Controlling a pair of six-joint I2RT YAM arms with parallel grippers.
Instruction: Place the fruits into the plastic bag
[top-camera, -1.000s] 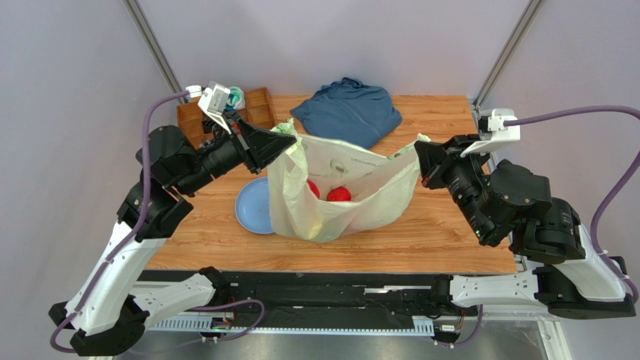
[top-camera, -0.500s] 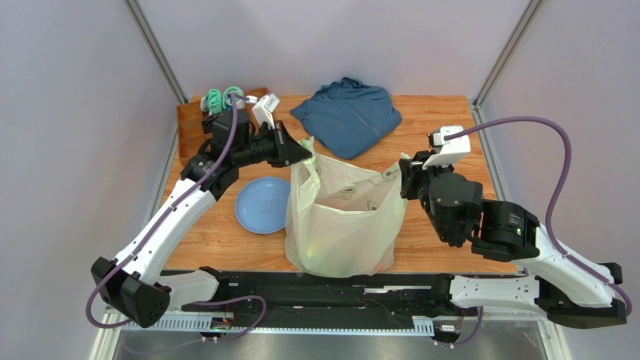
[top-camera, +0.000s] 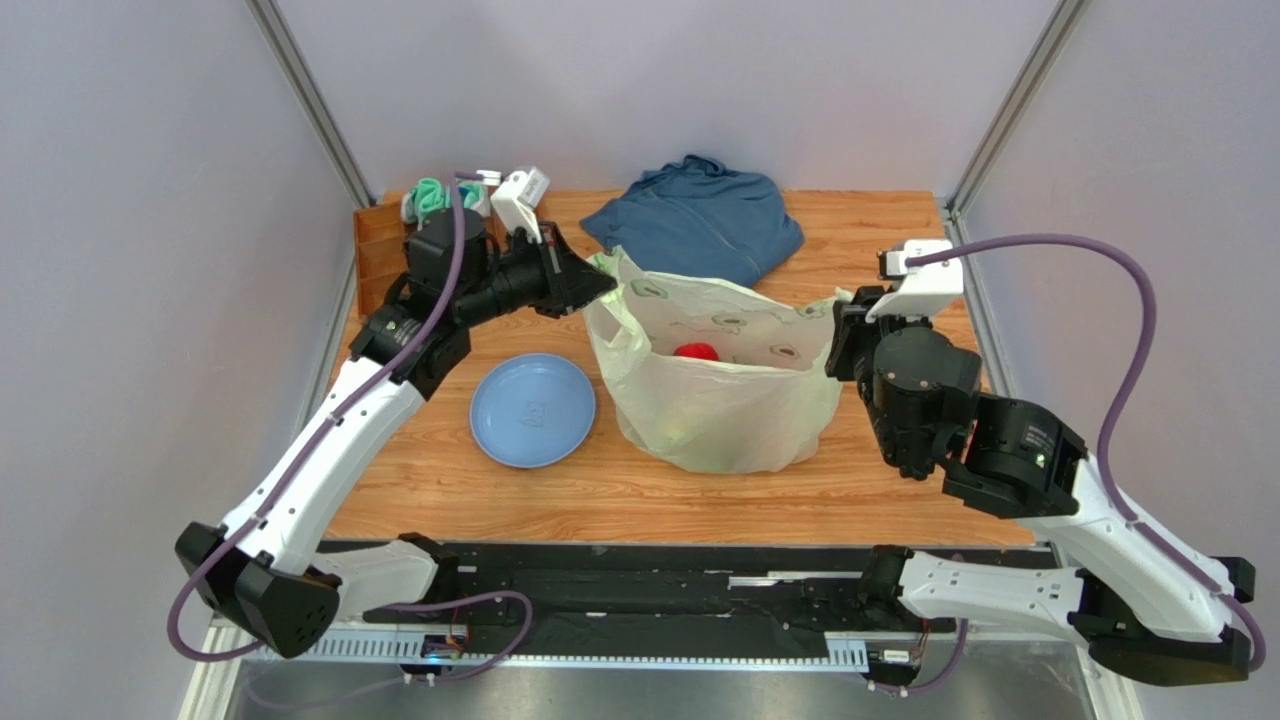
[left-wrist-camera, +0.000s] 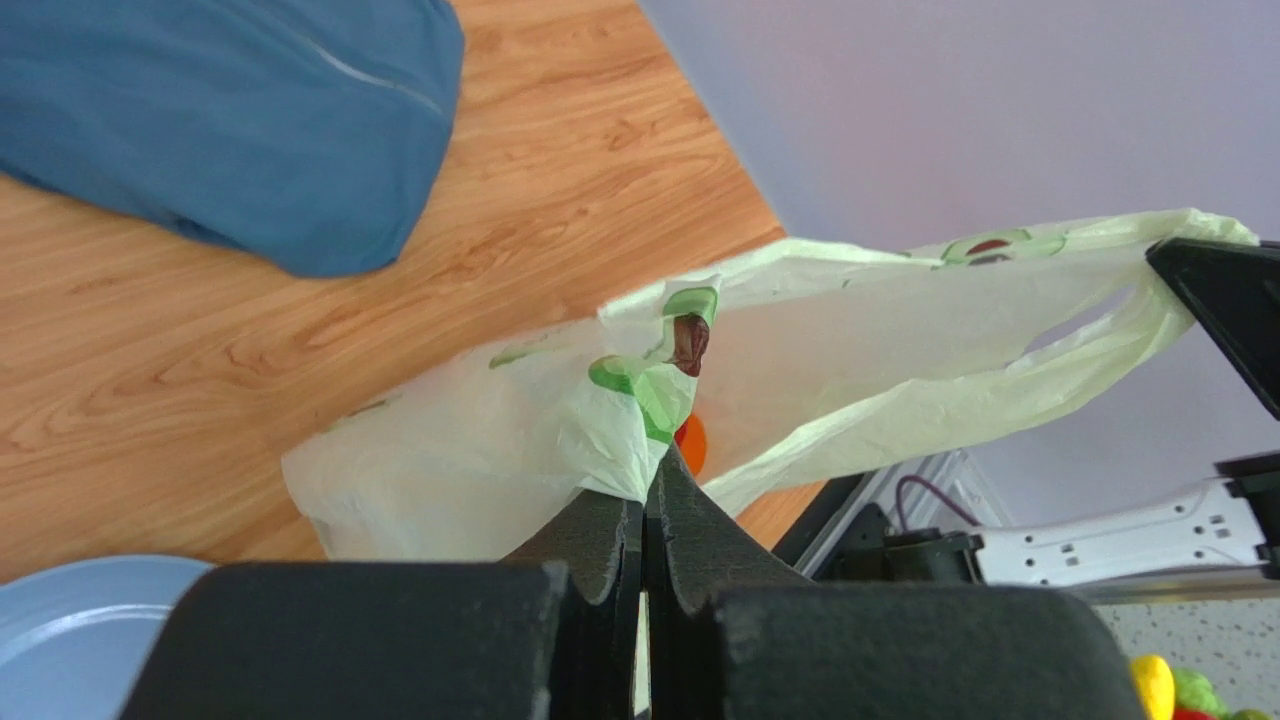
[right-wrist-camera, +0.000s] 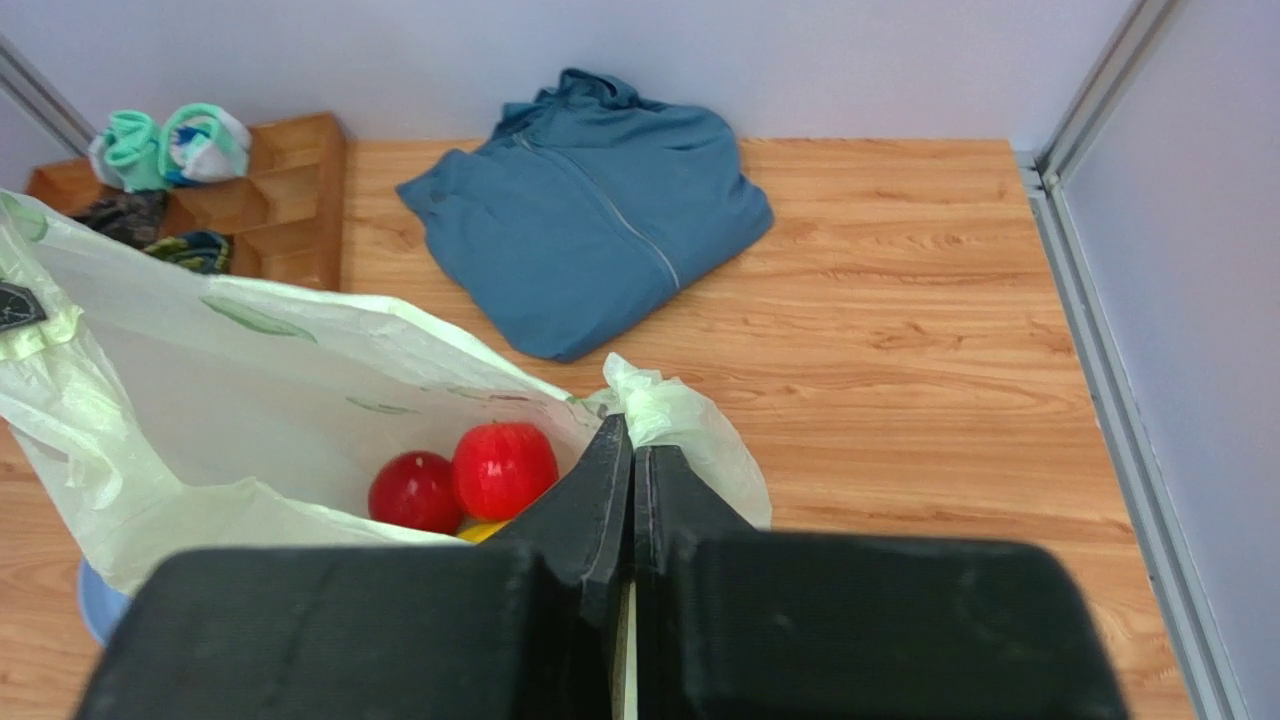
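Both pinched shut: left claw (left-wrist-camera: 649, 477) on one handle of the plastic bag (top-camera: 729, 420), right claw (right-wrist-camera: 631, 438) on the other, mouth stretched open between them. Bag sits on the desk (top-camera: 887, 240), two red fruits (right-wrist-camera: 481, 470) visible inside.

Probably lab — walled test table (top-camera: 451, 495)

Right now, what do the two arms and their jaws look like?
Both the left arm and right arm have white link shells with black joints. A purple cable loops along each, to a small white camera block at the wrist. The jaws are matte black, wedge-shaped, tapering to thin tips.
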